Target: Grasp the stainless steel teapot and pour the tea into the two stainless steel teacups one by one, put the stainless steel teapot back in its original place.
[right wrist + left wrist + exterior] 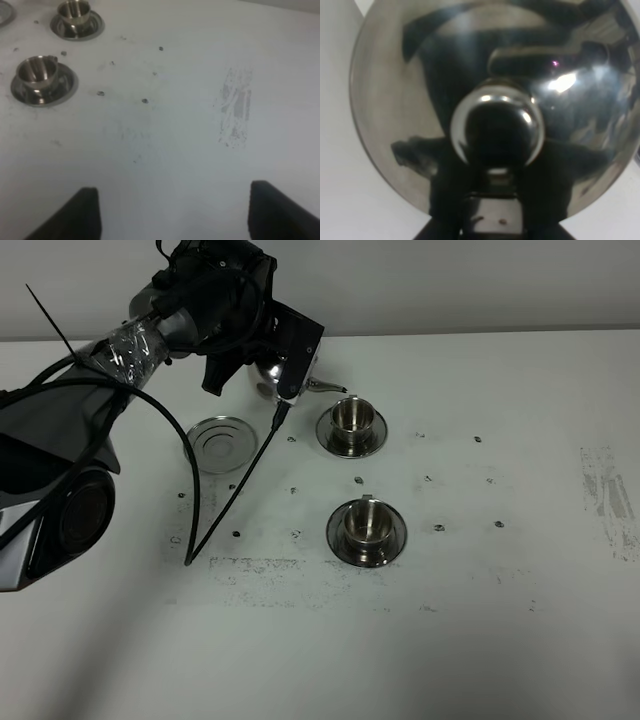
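Note:
The stainless steel teapot (262,378) hangs above the table at the back, mostly hidden under my left arm. Its thin spout (325,387) points right, ending just short of the far teacup (352,418). My left gripper (288,365) is shut on the teapot. In the left wrist view the teapot's lid (415,95) and knob (496,127) fill the picture above the left gripper (492,220). The near teacup (366,525) stands on its saucer toward the front. The empty round saucer (222,443) lies left of the far cup. My right gripper (172,215) stands open over bare table.
A black cable (240,485) trails from the left arm down across the table beside the empty saucer. Both teacups (37,70) (74,10) show far from the right gripper. A grey scuff (605,490) marks the table's right side. Small dark dots speckle the surface.

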